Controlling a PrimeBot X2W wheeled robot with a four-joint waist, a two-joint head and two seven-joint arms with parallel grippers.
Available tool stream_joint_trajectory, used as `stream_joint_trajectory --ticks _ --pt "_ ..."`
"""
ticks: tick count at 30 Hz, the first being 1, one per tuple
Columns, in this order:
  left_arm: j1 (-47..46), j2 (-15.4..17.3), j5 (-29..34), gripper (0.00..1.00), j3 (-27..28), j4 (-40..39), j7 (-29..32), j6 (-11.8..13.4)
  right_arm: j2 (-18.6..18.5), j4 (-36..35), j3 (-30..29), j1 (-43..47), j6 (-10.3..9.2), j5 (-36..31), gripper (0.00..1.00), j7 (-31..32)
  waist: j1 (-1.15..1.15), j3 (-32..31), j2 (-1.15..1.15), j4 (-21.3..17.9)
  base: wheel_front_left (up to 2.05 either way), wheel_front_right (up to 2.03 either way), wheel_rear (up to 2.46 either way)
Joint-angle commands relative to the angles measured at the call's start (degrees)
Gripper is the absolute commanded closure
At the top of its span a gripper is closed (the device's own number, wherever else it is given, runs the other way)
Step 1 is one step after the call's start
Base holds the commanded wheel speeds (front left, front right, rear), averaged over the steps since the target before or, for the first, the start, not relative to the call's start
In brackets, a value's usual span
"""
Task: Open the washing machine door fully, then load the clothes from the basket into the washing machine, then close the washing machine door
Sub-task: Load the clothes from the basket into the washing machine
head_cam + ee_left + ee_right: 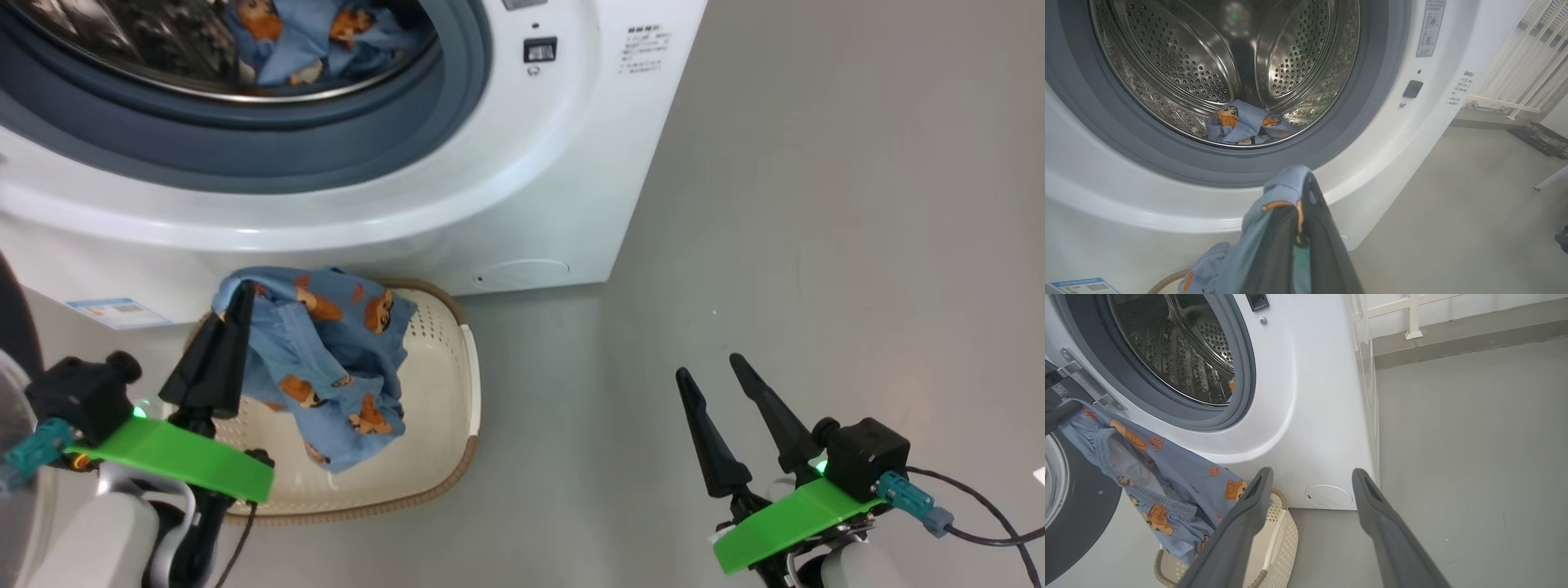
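Observation:
The washing machine [522, 188] stands with its mouth uncovered. The washing machine door [1086, 514] is swung out to the left. One piece of the light blue printed clothes [1245, 126] lies low in the steel drum. My left gripper [237, 294] is shut on another blue printed garment [335, 367]. That garment hangs from the fingertips above the cream basket [445, 408], just below the machine's front. In the right wrist view the hanging garment [1167, 477] drapes down to the basket [1284, 539]. My right gripper [709, 365] stands open over bare floor to the right, holding nothing.
Grey floor [857, 245] stretches to the right of the machine. A white railing [1515, 73] lines the wall beyond it, with a dark item [1543, 141] on the floor beside it. A black cable [980, 523] trails from my right wrist.

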Motion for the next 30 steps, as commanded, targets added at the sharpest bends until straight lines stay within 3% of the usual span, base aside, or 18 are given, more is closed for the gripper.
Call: stream_joint_trajectory --ticks 1,17,30 --pt "0.07 1.49 1.18 1.0 2.65 -1.58 -0.37 -0.02 0.24 -0.94 1.26 1.12 0.17 0.42 0.0 -0.28 0.0 -1.86 0.0 0.98 0.0 0.0 0.0" --pt "5.83 -1.4 8.41 1.0 5.33 -5.23 -0.37 3.47 0.24 1.14 0.01 4.2 0.17 -0.34 0.0 -0.28 0.0 -10.29 0.0 3.31 0.0 0.0 0.0" --pt "13.88 -2.4 13.89 1.0 12.14 -7.1 -0.37 5.1 0.24 1.14 -0.38 7.06 0.17 -0.62 0.0 -0.28 0.0 -15.28 0.0 3.05 0.0 0.0 0.0"
